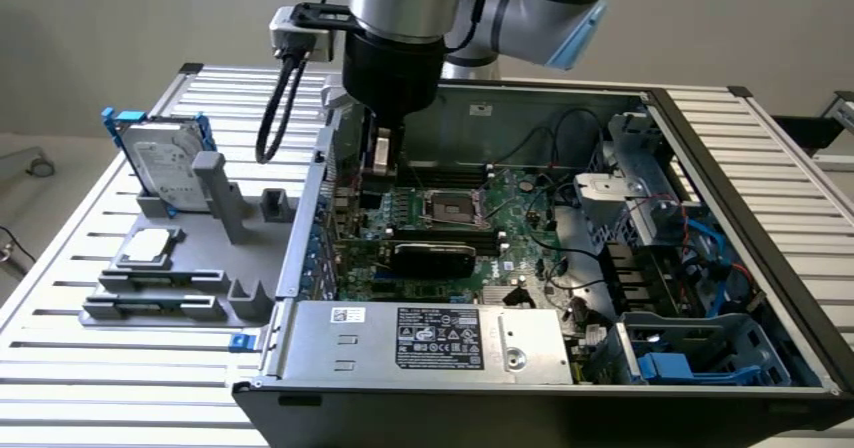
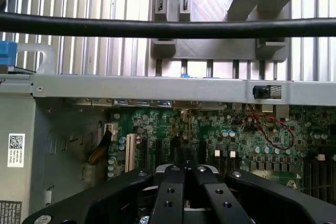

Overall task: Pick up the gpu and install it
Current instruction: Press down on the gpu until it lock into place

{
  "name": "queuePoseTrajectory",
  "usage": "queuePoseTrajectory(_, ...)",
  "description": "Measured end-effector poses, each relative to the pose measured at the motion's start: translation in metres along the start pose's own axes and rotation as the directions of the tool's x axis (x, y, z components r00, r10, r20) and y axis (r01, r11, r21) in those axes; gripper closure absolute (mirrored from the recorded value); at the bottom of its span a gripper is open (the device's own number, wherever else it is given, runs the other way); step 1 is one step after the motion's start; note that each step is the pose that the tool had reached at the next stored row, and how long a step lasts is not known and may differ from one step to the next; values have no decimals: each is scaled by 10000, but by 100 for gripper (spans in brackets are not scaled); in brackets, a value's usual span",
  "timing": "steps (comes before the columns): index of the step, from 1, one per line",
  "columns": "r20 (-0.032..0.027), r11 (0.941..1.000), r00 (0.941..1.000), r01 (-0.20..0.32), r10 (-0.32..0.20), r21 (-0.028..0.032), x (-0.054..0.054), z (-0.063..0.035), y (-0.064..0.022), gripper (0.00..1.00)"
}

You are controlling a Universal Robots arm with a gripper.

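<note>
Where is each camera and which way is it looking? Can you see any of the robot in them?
Exterior view: sits off the arm, above and in front of the open computer case, looking down into it; the robot arm shows, reaching down over the motherboard.
Wrist view: rides on the arm's wrist, looking past its own black end effector at the motherboard and the case wall; the end effector is shut.
Shared: both see the motherboard, the case and the grey parts holder outside it.
</note>
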State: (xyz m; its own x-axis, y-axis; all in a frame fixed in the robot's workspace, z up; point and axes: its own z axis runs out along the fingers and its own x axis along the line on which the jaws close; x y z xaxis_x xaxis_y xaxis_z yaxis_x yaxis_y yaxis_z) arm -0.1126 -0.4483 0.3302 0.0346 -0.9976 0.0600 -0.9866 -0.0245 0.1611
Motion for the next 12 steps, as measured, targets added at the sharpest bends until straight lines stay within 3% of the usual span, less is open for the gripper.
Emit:
queuePoseTrajectory(3,-2,10000,10000,32,-32,4,3,-37,-53,89)
queuePoseTrajectory(12,20,10000,10000,42,-42,1,4,-41,-64,89)
